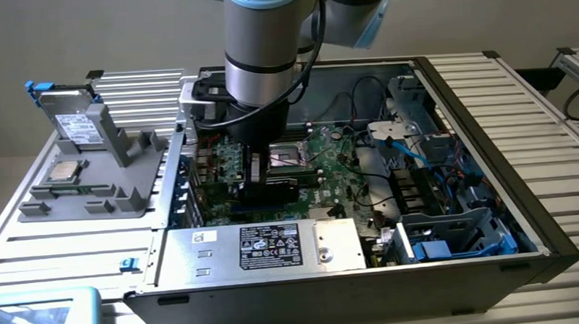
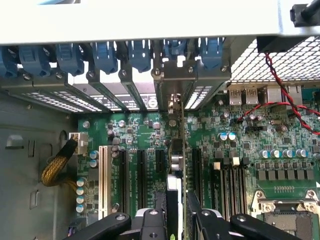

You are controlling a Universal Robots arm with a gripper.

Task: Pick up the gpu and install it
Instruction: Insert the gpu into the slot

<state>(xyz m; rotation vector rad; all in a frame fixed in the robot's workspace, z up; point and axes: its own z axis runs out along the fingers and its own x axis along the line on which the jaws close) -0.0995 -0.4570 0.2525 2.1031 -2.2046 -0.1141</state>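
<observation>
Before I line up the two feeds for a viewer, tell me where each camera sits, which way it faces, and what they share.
Exterior view: off the arm, above and in front of the open computer case, looking down; the arm descends into it.
Wrist view: on the wrist inside the case, looking down past the gripper at the motherboard; the graphics card stands edge-on between the jaws.
Shared: the motherboard and the processor socket.

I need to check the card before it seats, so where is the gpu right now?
The gpu stands on edge between the gripper fingers, over the motherboard's expansion slots, its silver bracket at the rear slot covers. In the exterior view it is inside the computer case, under the arm.
</observation>
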